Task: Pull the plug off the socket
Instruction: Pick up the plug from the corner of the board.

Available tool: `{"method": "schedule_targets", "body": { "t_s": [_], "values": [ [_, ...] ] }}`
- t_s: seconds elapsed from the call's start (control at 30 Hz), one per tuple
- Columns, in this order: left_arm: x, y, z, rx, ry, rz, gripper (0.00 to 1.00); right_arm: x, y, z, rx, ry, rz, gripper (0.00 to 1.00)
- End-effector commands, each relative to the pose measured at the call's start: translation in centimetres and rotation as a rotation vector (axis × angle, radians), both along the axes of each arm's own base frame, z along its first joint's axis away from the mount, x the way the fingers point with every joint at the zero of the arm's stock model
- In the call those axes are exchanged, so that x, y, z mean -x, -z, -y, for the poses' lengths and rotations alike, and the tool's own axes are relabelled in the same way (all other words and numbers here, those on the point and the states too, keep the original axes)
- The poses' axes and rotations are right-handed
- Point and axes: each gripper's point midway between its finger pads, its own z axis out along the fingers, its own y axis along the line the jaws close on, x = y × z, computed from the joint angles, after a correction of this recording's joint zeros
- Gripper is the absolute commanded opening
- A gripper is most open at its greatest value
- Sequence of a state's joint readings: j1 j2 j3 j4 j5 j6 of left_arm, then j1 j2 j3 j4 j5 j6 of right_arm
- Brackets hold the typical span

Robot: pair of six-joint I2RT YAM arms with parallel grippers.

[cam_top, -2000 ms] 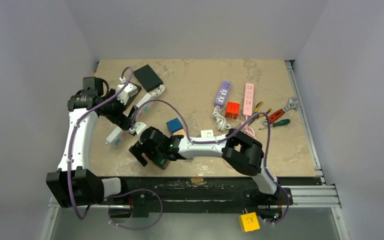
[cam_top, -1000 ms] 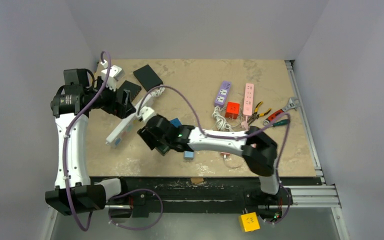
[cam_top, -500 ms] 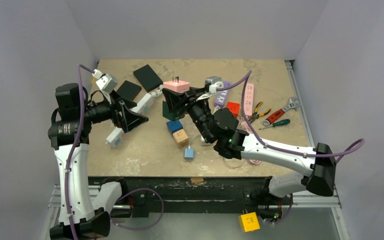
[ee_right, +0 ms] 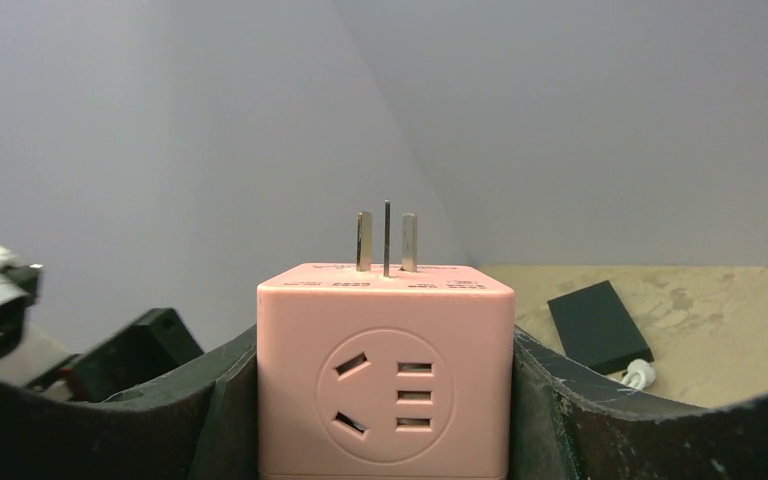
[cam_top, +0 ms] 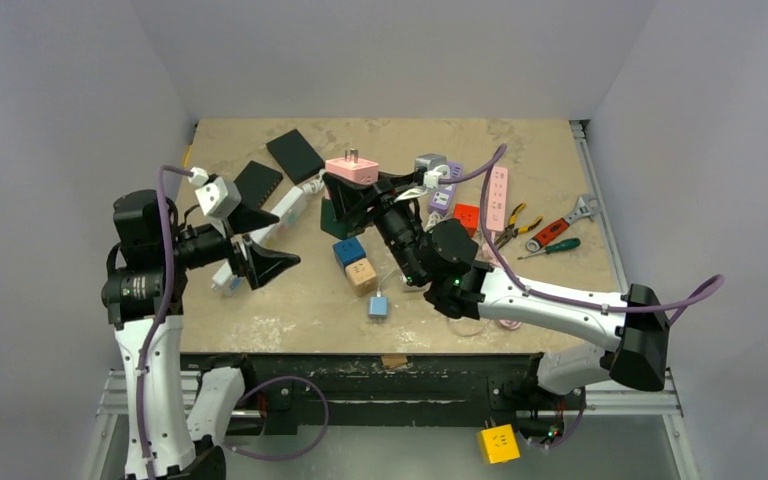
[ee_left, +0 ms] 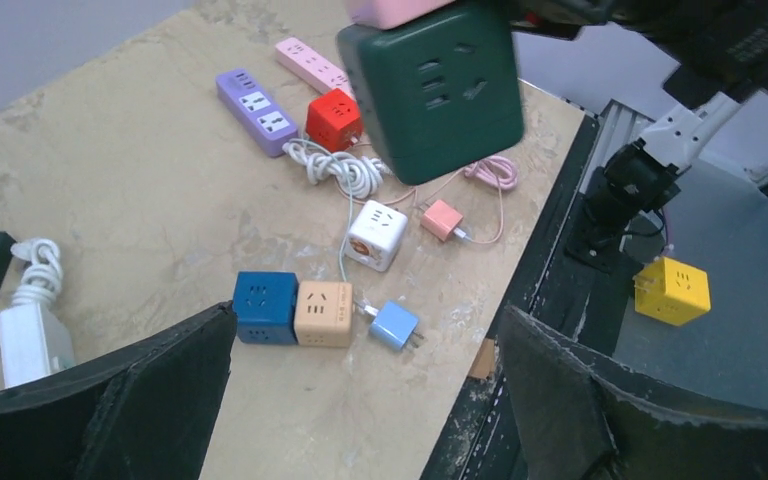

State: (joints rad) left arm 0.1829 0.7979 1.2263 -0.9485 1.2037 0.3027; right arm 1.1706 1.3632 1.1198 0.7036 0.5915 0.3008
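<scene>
— Where was the plug, and did any socket have something in it?

— The pink plastic cube adapter [ee_right: 385, 340] was up in the air over the middle of the beige stone-patterned table [cam_top: 410, 140], with its metal prongs pointing up. It sat directly on top of the dark green plastic cube socket [ee_left: 430, 90], and the two were touching. I could not tell how they were joined. Down on the table, a dark blue cube socket [ee_left: 265, 307] lay pressed against a tan cube socket [ee_left: 324, 313], with a small light blue plug [ee_left: 394, 325] just beside the tan one.

— And the arm holding it?

— The right arm reached in from its base, forearm lifted off the table. The right gripper [ee_right: 385, 400] pinched the pink cube, one finger flat against each side.

— The other arm?

— It was raised too, with the wrist turned toward the centre of the table. The left gripper [cam_top: 260, 240] had its fingers spread wide with nothing between them, and it was well apart from the stacked cubes.

— Anything else nearby?

— A white cube socket [ee_left: 377, 233], a red cube socket [ee_left: 334, 117] and a purple power strip [ee_left: 255, 110] lay farther along the table. A yellow cube socket [ee_left: 672, 290] sat below the table's near edge.
</scene>
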Motion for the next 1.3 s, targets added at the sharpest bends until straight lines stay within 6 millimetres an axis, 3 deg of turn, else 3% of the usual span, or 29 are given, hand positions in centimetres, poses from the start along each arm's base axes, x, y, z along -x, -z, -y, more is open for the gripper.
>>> {"method": "schedule_targets", "body": {
  "t_s": [0.0,0.13,0.27,0.37,0.7,0.83,0.93,1.1,1.2,1.27],
  "values": [
    [-1.0,-2.2,0.6,0.131,-0.016,0.076,1.00,0.8,-4.6,0.3,-0.184,-0.035,0.052,0.00],
    [-0.7,-4.7,1.6,0.257,-0.056,0.125,1.00,0.9,-5.1,-0.5,-0.199,-0.030,0.052,0.00],
    [0.2,-4.9,3.7,0.249,0.038,0.084,1.00,1.7,-5.8,-1.8,-0.188,-0.034,0.082,0.00],
    [0.0,-5.2,3.8,0.277,0.029,0.078,1.00,2.3,-6.2,-2.4,-0.180,-0.036,0.097,0.00],
    [-1.9,-1.7,4.1,0.191,-0.108,0.050,1.00,3.7,-6.8,-3.5,-0.201,-0.058,0.125,0.00],
    [-3.4,-2.3,3.7,0.207,-0.179,0.070,0.97,4.3,-6.6,-4.2,-0.195,-0.084,0.124,0.00],
    [-3.9,-2.7,3.8,0.205,-0.186,0.075,0.81,4.8,-6.3,-4.6,-0.189,-0.095,0.121,0.00],
    [-4.5,-1.7,3.3,0.168,-0.219,0.072,0.29,5.2,-6.1,-4.6,-0.193,-0.112,0.114,0.00],
    [-4.6,-1.8,3.0,0.171,-0.241,0.080,0.12,5.5,-5.8,-5.0,-0.183,-0.135,0.103,0.00],
    [-4.8,-2.2,2.7,0.168,-0.259,0.097,0.07,5.6,-5.1,-5.4,-0.153,-0.155,0.084,0.10]
  ]
}}
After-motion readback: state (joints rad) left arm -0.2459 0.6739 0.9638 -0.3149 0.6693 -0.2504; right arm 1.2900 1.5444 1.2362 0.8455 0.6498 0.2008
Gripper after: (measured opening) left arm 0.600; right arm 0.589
